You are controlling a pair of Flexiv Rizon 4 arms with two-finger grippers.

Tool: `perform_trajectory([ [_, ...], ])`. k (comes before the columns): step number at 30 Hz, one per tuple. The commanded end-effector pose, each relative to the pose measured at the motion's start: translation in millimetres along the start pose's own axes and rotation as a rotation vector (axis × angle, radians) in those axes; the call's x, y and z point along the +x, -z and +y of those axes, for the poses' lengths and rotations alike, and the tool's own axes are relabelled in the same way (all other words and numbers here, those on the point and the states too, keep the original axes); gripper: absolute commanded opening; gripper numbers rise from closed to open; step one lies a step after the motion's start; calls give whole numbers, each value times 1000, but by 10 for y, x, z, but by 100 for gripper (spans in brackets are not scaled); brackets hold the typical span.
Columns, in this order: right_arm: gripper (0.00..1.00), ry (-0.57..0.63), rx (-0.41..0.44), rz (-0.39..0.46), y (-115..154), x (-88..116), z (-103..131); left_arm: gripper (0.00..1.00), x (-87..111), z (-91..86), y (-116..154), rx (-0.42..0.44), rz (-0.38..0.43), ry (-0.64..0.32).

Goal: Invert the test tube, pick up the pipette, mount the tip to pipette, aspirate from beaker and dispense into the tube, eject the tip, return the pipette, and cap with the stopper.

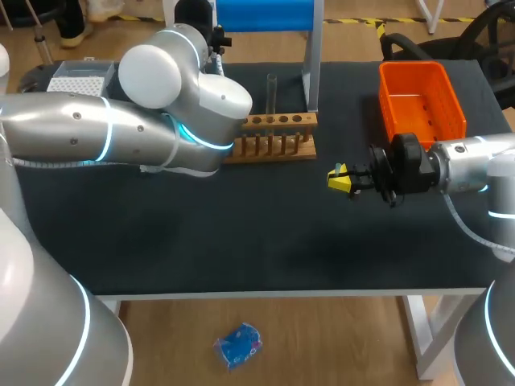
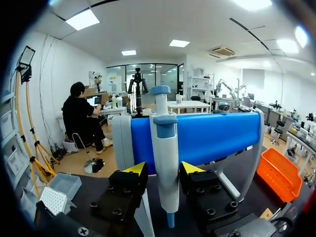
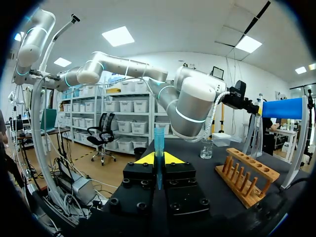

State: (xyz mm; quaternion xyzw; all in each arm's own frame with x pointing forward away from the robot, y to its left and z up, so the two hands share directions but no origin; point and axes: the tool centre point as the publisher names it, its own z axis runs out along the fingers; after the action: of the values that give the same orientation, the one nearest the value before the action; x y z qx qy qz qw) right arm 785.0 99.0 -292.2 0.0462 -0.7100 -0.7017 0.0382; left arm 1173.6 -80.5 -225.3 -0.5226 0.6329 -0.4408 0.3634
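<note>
Left tool (image 2: 164,170) grips pipette (image 2: 165,138); right tool (image 3: 158,159) grips pipette tip (image 3: 158,140)

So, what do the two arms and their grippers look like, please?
The left arm and the right arm are smooth silver-grey tubes with rounded joints and glowing light-blue rings. The right wrist is black, with a thin grey cable; a white ribbed hose runs along the left wrist. The left gripper and the right gripper have black bolted blocks and yellow wedge tips.

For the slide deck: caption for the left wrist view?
Left gripper closed around the pipette on the blue stand.
</note>
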Motion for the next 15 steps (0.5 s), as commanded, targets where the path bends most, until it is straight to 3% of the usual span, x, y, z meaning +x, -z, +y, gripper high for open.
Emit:
perform_trajectory([
  [1, 0, 1, 0, 0, 5, 3, -3, 40, 16, 20, -90, 10, -6, 5],
  [15, 0, 1, 0, 0, 5, 3, -3, 36, -3, 21, -142, 13, -25, 24],
])
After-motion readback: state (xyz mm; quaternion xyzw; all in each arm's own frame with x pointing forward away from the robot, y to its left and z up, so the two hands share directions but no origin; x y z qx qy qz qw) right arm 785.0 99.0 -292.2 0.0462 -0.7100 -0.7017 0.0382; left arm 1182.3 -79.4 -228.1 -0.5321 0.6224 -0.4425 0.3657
